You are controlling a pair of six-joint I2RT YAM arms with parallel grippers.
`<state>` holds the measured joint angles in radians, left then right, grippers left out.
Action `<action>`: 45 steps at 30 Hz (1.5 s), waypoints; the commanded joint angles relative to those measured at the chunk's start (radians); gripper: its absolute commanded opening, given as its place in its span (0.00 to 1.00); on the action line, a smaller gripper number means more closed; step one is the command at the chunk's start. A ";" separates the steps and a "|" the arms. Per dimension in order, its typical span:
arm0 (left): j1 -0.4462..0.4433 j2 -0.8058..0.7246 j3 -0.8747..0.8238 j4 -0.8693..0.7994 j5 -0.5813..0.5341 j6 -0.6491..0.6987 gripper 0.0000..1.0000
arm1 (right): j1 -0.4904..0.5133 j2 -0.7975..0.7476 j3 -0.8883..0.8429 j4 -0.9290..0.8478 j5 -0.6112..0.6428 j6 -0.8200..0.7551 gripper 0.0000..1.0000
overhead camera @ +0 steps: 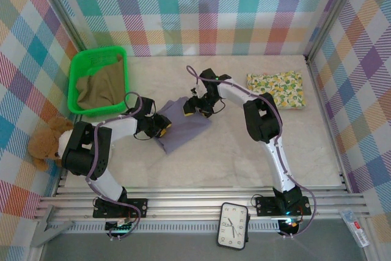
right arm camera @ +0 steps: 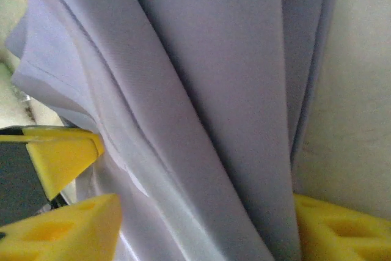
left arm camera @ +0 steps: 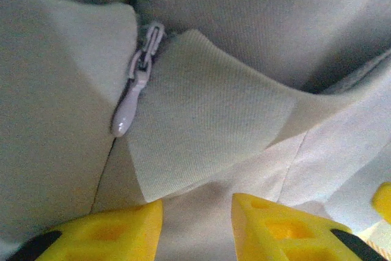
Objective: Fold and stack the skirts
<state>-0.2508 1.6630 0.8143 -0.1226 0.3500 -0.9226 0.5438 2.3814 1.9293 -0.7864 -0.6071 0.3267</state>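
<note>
— Left gripper: narrowed, sat on the near-left edge of the grey-lavender skirt. Wrist cam shows cloth running between its fingers, w/ the zip pull just above them. Real pinch or not, can't tell.
— And the right gripper?
— At the skirt's far edge, mid-table. Its fingers stand fairly wide w/ loose folds bunched between. Gripped or just straddling, can't tell either.
— Progress?
— Floral skirt looks done: folded flat at far right of the table, well apart from the rest, nothing on top of it yet. Grey-lavender one is mid-fold, I'd say: it lies skewed and rumpled between both arms, not a neat rectangle. Olive-khaki skirt is crumpled in the green basket, far left, neither gripper near it.
— So approx a third?
— Roughly, imo. Left to do: finish this fold, put it on the floral one, then fetch, fold and stack the olive-khaki. Any more skirts under it in the basket, can't see.
</note>
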 commanded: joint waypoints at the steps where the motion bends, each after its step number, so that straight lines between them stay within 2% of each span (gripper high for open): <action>1: 0.025 0.055 -0.066 -0.132 -0.111 0.021 0.38 | 0.010 0.031 -0.028 -0.027 -0.079 0.059 0.55; 7: 0.028 0.041 -0.070 -0.134 -0.110 0.024 0.38 | 0.010 0.065 -0.036 0.078 -0.116 0.166 0.33; 11: 0.037 0.021 -0.066 -0.137 -0.090 0.030 0.38 | 0.006 0.044 -0.065 0.158 -0.136 0.191 0.03; 12: 0.040 0.014 -0.060 -0.139 -0.077 0.030 0.39 | 0.001 0.024 -0.072 0.163 -0.123 0.184 0.00; 15: 0.044 -0.047 -0.029 -0.173 -0.067 0.040 0.57 | -0.033 -0.066 -0.110 0.137 -0.023 0.138 0.00; 20: 0.059 -0.139 0.049 -0.263 -0.119 0.087 0.89 | -0.101 -0.214 -0.105 -0.069 0.301 -0.056 0.00; 23: 0.068 -0.138 0.097 -0.302 -0.132 0.109 0.99 | -0.140 -0.257 -0.063 -0.200 0.449 -0.184 0.00; 29: 0.074 -0.077 0.134 -0.290 -0.097 0.093 1.00 | -0.218 -0.229 0.125 -0.395 0.743 -0.371 0.00; 34: 0.074 -0.044 0.137 -0.266 -0.073 0.067 1.00 | -0.276 -0.174 0.294 -0.488 0.879 -0.417 0.00; 39: 0.074 -0.027 0.153 -0.279 -0.072 0.069 1.00 | -0.307 -0.130 0.464 -0.567 0.947 -0.467 0.00; 45: 0.074 -0.016 0.165 -0.294 -0.072 0.074 1.00 | -0.352 -0.140 0.569 -0.602 0.871 -0.476 0.00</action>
<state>-0.1852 1.6367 0.9520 -0.3817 0.2687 -0.8478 0.2092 2.2478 2.4283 -1.3315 0.2836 -0.1215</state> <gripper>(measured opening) 0.999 0.089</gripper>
